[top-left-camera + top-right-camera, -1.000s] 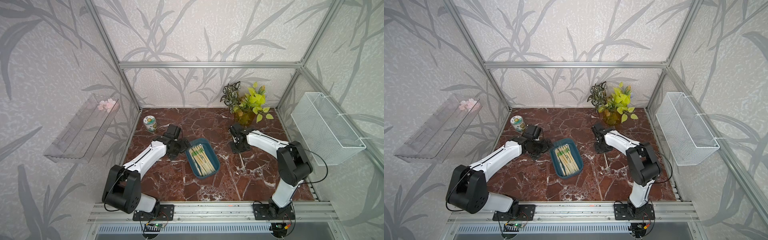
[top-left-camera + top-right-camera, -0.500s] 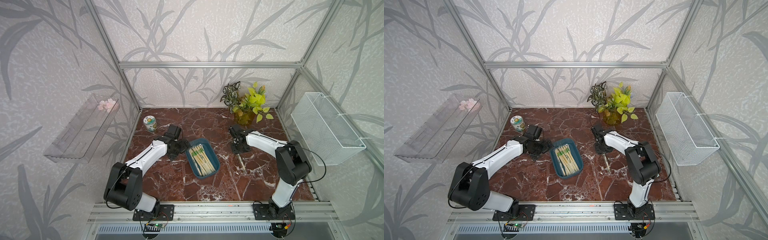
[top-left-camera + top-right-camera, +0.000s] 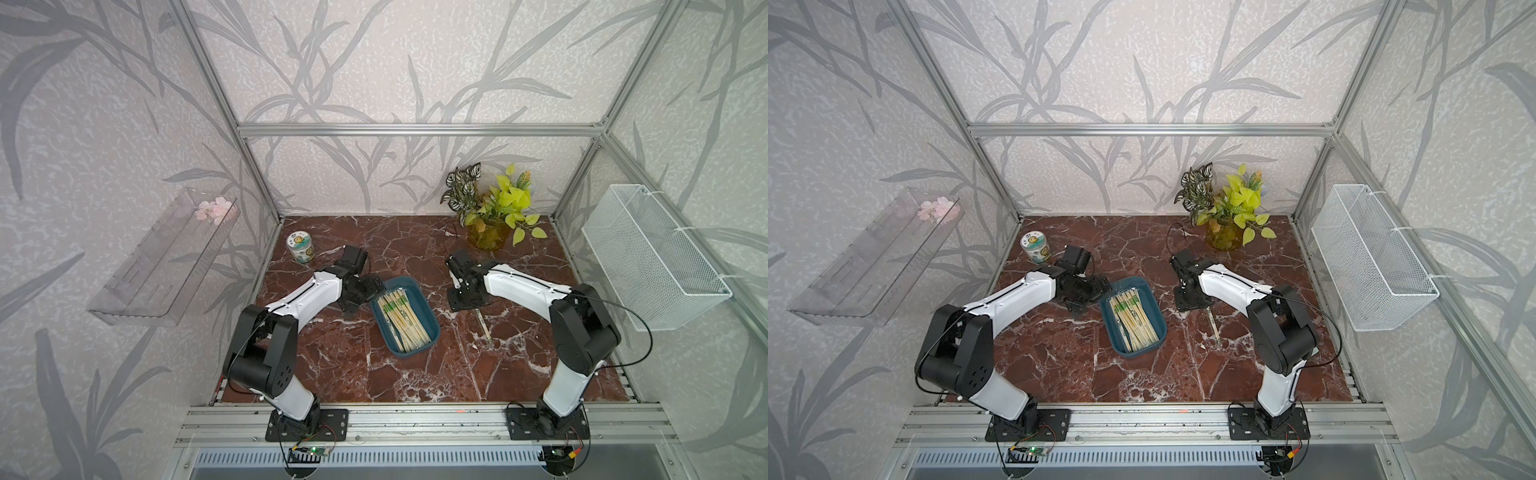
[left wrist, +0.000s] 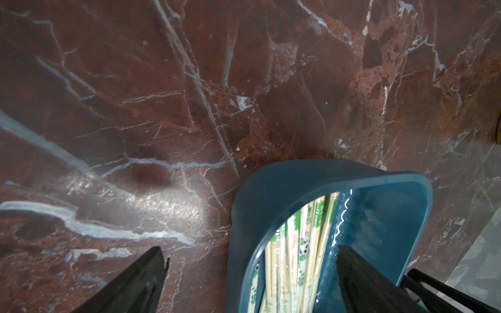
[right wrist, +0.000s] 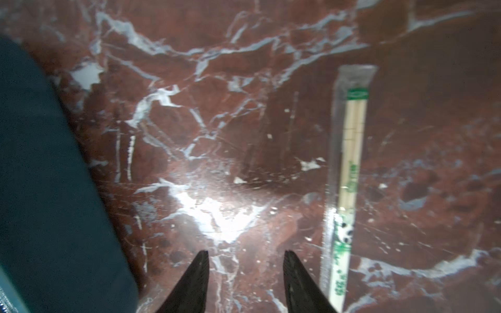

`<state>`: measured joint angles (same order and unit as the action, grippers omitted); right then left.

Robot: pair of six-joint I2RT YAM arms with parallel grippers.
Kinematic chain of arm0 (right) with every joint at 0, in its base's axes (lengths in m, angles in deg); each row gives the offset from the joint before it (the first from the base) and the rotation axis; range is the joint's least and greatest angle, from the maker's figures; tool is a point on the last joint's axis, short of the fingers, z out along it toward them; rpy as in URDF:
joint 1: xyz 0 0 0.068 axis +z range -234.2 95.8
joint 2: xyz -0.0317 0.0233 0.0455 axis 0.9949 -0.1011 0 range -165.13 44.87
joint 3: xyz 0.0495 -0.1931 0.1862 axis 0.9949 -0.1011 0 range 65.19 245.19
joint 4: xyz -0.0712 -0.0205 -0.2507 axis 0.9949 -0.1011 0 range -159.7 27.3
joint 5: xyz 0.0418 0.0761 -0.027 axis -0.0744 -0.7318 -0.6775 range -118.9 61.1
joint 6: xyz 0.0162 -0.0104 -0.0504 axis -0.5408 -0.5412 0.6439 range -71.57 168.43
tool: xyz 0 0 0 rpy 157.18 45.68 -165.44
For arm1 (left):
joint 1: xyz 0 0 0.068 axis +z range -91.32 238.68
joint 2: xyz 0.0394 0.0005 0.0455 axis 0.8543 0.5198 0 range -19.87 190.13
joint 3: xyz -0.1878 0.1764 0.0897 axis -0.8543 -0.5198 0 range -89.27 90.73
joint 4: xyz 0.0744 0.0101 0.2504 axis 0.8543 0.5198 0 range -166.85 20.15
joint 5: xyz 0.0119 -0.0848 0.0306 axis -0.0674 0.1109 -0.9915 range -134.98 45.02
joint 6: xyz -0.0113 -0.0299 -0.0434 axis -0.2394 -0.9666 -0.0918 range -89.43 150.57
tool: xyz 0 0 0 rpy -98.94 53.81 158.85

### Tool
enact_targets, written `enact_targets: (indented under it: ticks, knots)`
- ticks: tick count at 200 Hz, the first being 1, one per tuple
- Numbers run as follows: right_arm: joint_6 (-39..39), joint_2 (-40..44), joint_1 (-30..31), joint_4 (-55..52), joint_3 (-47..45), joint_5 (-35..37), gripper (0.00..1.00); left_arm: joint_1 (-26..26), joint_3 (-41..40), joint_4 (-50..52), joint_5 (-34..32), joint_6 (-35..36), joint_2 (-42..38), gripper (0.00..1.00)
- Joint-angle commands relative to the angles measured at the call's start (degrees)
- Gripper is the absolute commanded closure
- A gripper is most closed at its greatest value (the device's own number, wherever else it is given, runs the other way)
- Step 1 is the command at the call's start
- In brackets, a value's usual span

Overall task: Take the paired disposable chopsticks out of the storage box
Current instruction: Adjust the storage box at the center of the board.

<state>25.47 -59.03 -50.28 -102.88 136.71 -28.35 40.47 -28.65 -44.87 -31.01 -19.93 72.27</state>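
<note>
Marble tabletop (image 3: 332, 374), dark red with white veins, fills the floor of the cell. On it, toward me from the right claw (image 5: 245, 253), a single wrapped chopstick pair (image 5: 349, 168) lies flat outside the storage box (image 3: 405, 287). That claw points down at the stone with its jaws parted and nothing between them. The pair runs alongside one finger (image 5: 296, 281), close by but not gripped, on the side away from the box. On the claw's other side sits the teal box, near the fingers but apart from them.

In both top views the box holds the other chopstick pairs (image 3: 401, 318), a pale bundle with green bands lying lengthwise. The left claw (image 4: 249, 247) stands at the box's far corner, spread wide. One finger (image 4: 357, 281) reaches inside the box beside the bundle and the other hangs outside over the stone. The box wall passes between them without being pinched. Whether the inner finger touches a wrapper I can't quite make out.

Beyond the left claw stands a small tin (image 3: 300, 247). Beyond the right one is a potted plant (image 3: 490, 216).
</note>
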Motion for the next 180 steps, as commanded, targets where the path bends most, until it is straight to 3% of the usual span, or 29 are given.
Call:
enact_targets:
  ticks: [1,76,116,145,180]
  knots:
    - [-2.4,-1.7,3.2,-0.6,2.1,-2.3,0.54,-0.5,2.2,-0.9,1.1,0.8,1.6,0.01]
    - [-5.7,2.1,9.1,-0.1,-0.4,-5.9,0.54,-2.2,4.7,-2.5,3.2,0.7,5.9,0.01]
    - [-7.4,6.5,9.3,-2.4,-2.8,-3.1,0.54,-2.5,5.2,-3.2,3.8,0.9,6.2,0.01]
    - [-7.5,10.3,9.3,-4.6,-1.8,-0.7,0.54,-2.4,5.8,-0.6,1.2,2.4,5.2,0.01]
    - [-4.2,10.5,9.3,-3.8,4.6,-3.2,0.54,-1.0,5.7,2.6,-2.5,2.8,2.6,0.01]
